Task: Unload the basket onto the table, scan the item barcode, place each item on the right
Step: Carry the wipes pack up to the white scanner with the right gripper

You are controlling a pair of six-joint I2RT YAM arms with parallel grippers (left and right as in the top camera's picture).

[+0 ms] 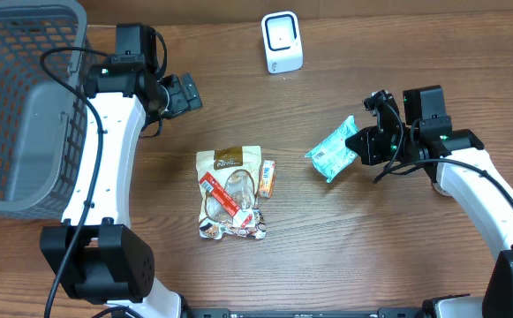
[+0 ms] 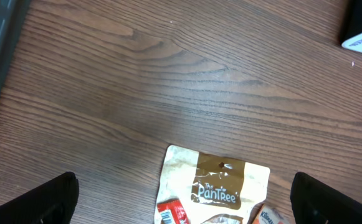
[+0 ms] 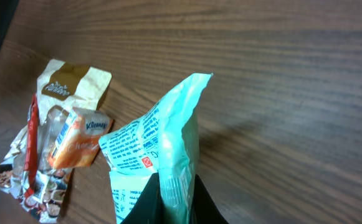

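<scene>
The step in hand looks like presenting a picked item. The right end effector (image 1: 362,144) is pinched narrow on one edge of a teal packet (image 1: 333,153), which appears to be lifted off the worktop (image 1: 371,265). The packet is to the right of the white barcode scanner (image 1: 282,42) and nearer the robot, well apart from it.

The left end effector (image 1: 184,93) is spread wide and holds nothing, off to the scanner's left. A Pantree pouch (image 1: 228,177) and a small Kleenex pack (image 1: 267,177) lie together nearer the robot than the scanner.

Next, the packet probably has to travel up to the scanner's face and be turned. Small print shows on it, but I cannot make out a barcode.
</scene>
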